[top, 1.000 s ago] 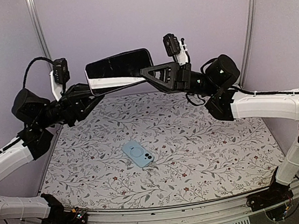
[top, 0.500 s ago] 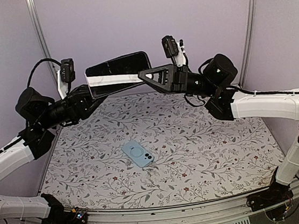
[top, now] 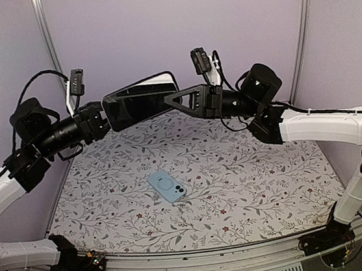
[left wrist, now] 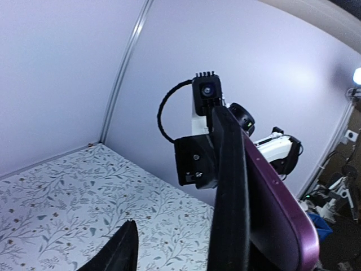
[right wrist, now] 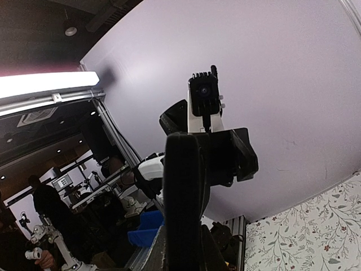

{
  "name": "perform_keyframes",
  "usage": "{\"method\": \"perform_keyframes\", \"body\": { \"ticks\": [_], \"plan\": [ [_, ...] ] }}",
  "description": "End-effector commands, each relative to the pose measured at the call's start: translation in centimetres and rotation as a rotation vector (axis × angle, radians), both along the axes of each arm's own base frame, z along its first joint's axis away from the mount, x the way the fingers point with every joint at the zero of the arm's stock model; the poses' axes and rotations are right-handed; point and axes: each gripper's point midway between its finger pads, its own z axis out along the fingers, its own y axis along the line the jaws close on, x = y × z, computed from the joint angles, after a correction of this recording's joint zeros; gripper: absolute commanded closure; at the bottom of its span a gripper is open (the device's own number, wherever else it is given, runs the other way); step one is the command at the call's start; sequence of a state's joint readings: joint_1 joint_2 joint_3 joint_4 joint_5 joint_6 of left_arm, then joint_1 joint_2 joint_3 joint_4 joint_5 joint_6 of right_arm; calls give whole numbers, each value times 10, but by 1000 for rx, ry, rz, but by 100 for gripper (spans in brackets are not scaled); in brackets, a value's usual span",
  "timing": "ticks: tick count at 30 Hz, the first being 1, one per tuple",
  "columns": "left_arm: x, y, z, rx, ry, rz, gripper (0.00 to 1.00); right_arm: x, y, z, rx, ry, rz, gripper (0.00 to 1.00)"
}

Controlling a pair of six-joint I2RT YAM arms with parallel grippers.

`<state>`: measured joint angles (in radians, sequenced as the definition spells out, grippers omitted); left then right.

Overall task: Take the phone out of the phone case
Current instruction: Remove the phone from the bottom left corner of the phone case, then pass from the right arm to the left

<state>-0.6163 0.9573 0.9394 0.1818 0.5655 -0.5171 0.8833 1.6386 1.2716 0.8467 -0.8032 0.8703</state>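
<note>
A phone (top: 141, 101) with a dark screen sits in a dark purple case (left wrist: 276, 209) and is held in the air over the back of the table, between the two arms. My right gripper (top: 172, 101) is shut on its right end; in the right wrist view the phone (right wrist: 183, 197) stands edge-on between the closed fingers. My left gripper (top: 103, 120) is at the phone's left end. In the left wrist view one finger (left wrist: 121, 248) stands well apart from the screen (left wrist: 231, 186), and the other finger is hidden behind the phone.
A light blue phone-shaped item (top: 167, 186) with a ring and a camera cut-out lies flat at the middle of the floral table mat (top: 258, 179). Purple walls and metal posts (top: 46, 39) close in the back and sides.
The phone has tilted, so the white band on it has shrunk to a patch at its upper right corner and its dark screen faces the top camera. The right gripper has shifted slightly left, and the left one has turned.
</note>
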Motion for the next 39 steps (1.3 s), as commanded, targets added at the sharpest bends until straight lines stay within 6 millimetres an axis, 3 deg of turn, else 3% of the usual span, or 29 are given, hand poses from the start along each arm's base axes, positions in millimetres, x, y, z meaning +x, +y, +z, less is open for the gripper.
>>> {"method": "perform_keyframes", "body": {
  "ticks": [1, 6, 12, 16, 21, 26, 32, 34, 39],
  "plan": [
    [20, 30, -8, 105, 9, 228, 44, -16, -11, 4, -28, -86, 61, 100],
    [20, 42, -13, 162, 0, 283, 36, 2, -29, -7, -70, -84, -52, 100],
    [11, 39, -8, 242, -62, 238, 34, 14, -47, -20, -144, -140, -209, 100],
    [-24, 24, 3, 239, -175, 36, 35, 17, -55, -27, -178, -198, -284, 100],
    [-61, 18, -2, 224, -351, -132, 35, 16, -61, -33, -209, -356, -339, 100],
    [-82, 15, -7, 209, -487, -232, 36, 5, -61, -39, -216, -482, -312, 100],
    [-86, 4, -27, 230, -492, -343, 43, -32, -49, -38, -161, -712, -284, 100],
    [-88, 0, -34, 232, -496, -374, 48, -37, -48, -36, -141, -757, -281, 100],
    [-93, -6, -55, 246, -533, -370, 49, -45, -45, -33, -116, -781, -261, 100]
  ]
}}
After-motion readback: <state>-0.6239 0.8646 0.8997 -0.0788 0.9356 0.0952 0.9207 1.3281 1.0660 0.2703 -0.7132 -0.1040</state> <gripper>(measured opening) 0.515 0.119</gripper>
